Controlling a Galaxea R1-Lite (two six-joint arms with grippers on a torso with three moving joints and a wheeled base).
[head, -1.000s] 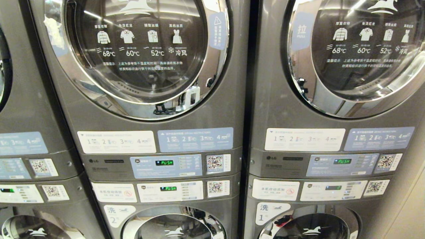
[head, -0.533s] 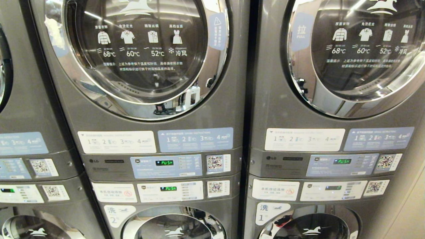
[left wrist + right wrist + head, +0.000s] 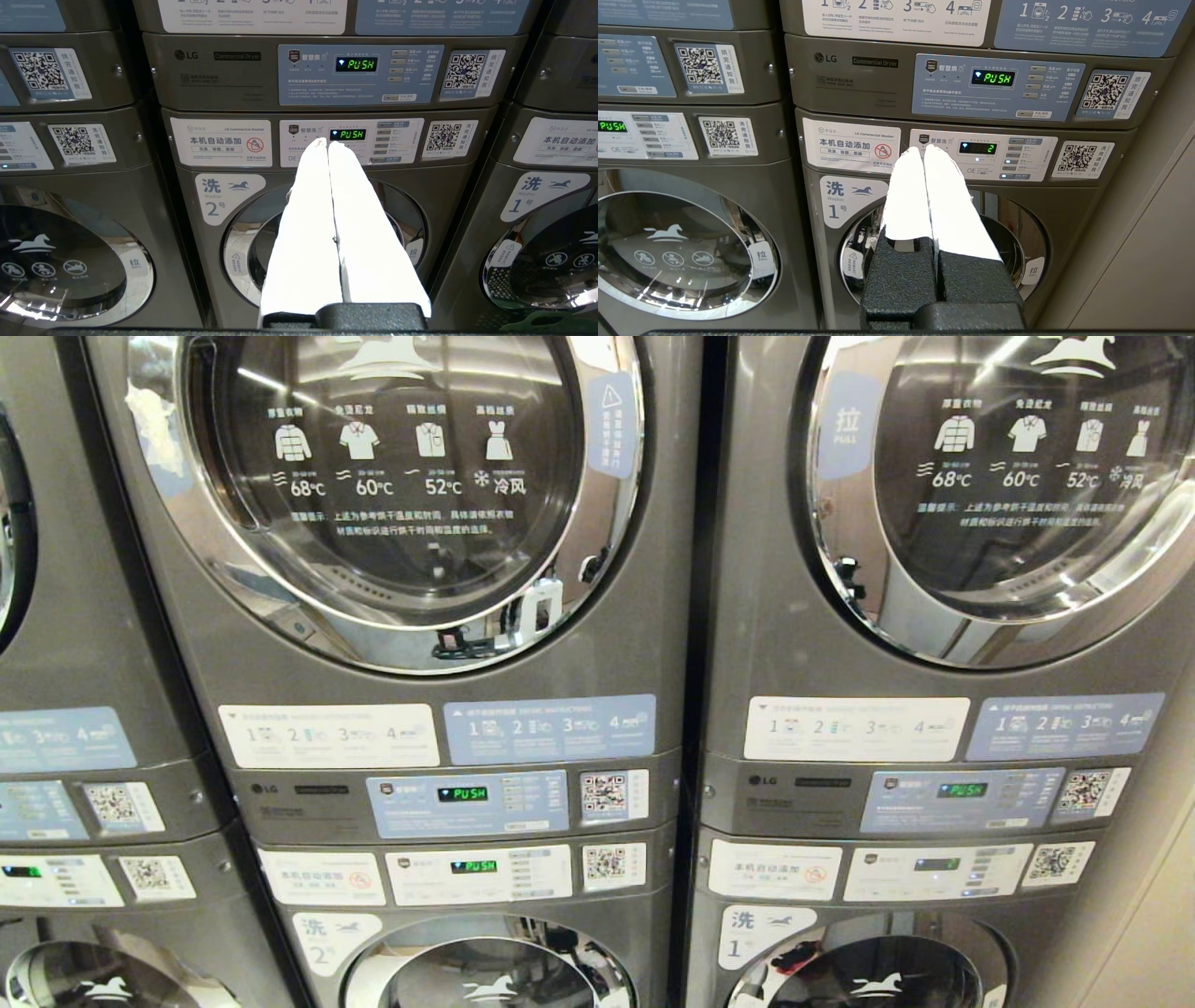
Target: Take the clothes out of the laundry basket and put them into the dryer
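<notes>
Two stacked grey-metal machine columns are seen in the head view, each with a round dryer door (image 3: 392, 495) of dark glass ringed in glossy chrome, closed, above flat control panels (image 3: 467, 803) with green "PUSH" displays and QR stickers. Left gripper (image 3: 327, 142) is seen with its long white tapered fingers (image 3: 303, 224) pressed together, nothing held, pointed at washer 2 (image 3: 322, 242); right gripper (image 3: 923, 149) is likewise closed and empty, with black textured finger mounts, in front of washer 1 (image 3: 943, 242). Clothes cannot be located in any view; part of the green laundry basket is seen at the bottom right of the left wrist view.
</notes>
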